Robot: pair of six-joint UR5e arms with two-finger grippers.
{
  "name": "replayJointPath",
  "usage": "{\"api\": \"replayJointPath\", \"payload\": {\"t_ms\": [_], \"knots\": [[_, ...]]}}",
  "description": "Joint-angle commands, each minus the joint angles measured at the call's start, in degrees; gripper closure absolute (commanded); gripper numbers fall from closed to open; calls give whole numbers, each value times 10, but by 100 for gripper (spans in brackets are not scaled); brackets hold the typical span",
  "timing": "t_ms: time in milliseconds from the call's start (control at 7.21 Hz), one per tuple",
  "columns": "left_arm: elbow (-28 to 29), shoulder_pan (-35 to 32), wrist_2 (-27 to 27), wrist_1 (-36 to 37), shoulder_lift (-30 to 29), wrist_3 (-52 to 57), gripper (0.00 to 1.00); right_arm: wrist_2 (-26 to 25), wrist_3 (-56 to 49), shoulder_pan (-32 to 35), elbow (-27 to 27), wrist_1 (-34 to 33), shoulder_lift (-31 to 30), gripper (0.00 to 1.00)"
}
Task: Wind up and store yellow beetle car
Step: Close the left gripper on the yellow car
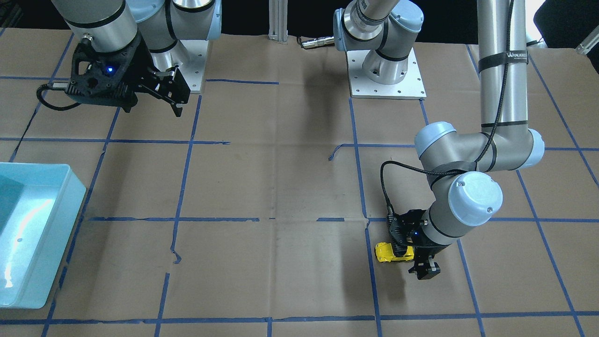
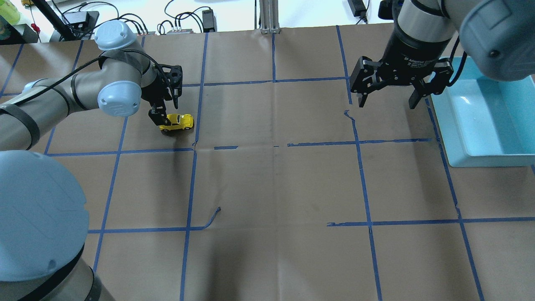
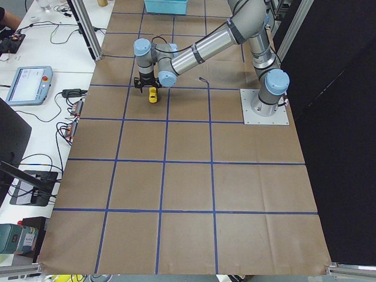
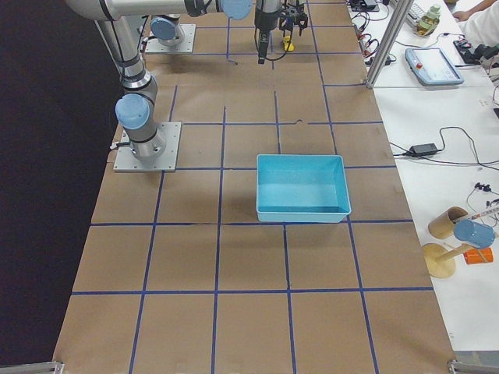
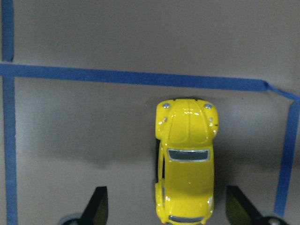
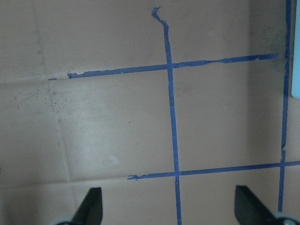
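Note:
The yellow beetle car (image 2: 179, 123) stands on its wheels on the brown paper at the table's far left. In the left wrist view the yellow beetle car (image 5: 186, 178) lies lengthwise, its rear end between the two fingertips (image 5: 97, 207), with a gap on each side. My left gripper (image 2: 166, 109) is open and low over the car's rear, not touching it. In the front-facing view the car (image 1: 393, 252) sticks out beside the left gripper (image 1: 412, 251). My right gripper (image 2: 388, 100) hangs open and empty above the table, near the blue tray.
A light blue tray (image 2: 480, 156) sits on the table's right half, and it (image 1: 56, 234) looks empty. Blue tape lines (image 2: 276, 145) grid the brown paper. The two arm bases (image 1: 386, 70) are bolted at the robot's side.

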Motion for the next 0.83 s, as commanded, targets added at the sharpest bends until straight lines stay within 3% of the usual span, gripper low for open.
{"api": "replayJointPath", "payload": {"t_ms": [0, 277, 416, 694], "knots": [[-5, 1, -1, -1, -7, 1, 19, 0, -2, -1, 10, -1, -1, 0], [-22, 0, -2, 1, -5, 2, 23, 0, -2, -4, 12, 0, -3, 0], [-22, -1, -3, 3, -5, 3, 36, 0, -2, -4, 12, -1, -3, 0], [-24, 0, -2, 4, 6, 4, 76, 0, -2, -4, 12, 0, -3, 0]]}}
